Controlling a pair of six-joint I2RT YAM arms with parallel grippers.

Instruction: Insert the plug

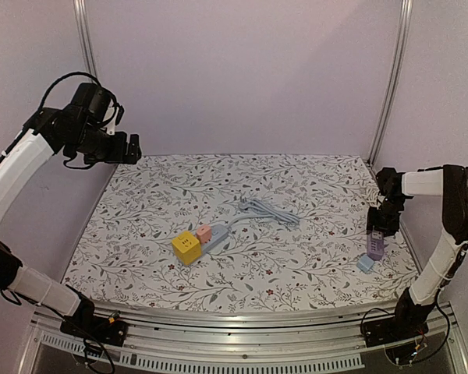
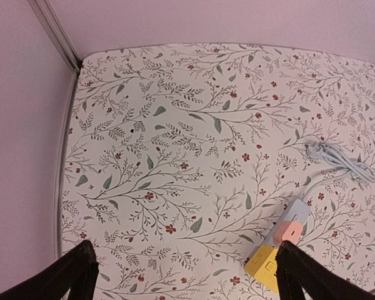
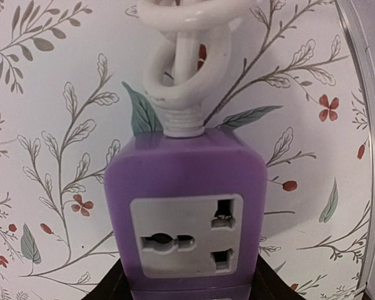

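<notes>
At right of table (image 1: 296, 273), right jaws around purple socket block (image 3: 184, 206), grip unclear; left jaws wide apart.

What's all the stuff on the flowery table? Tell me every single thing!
power strip: one, pale grey-blue, middle of the table
yellow cube plug: one, yellow, at the strip's near end
pink plug: one, pink, on the strip next to the yellow one
grey cable: one bundle, grey, just behind the strip
purple socket block: one, purple with a white face, right edge of the table
white cable: one, white, coming out of the purple block
small blue piece: one, light blue, beside the purple block
tablecloth: one, white with leaves and flowers
left gripper: one, black, open, high over the far left corner
right gripper: one, black, fingers either side of the purple block
</notes>
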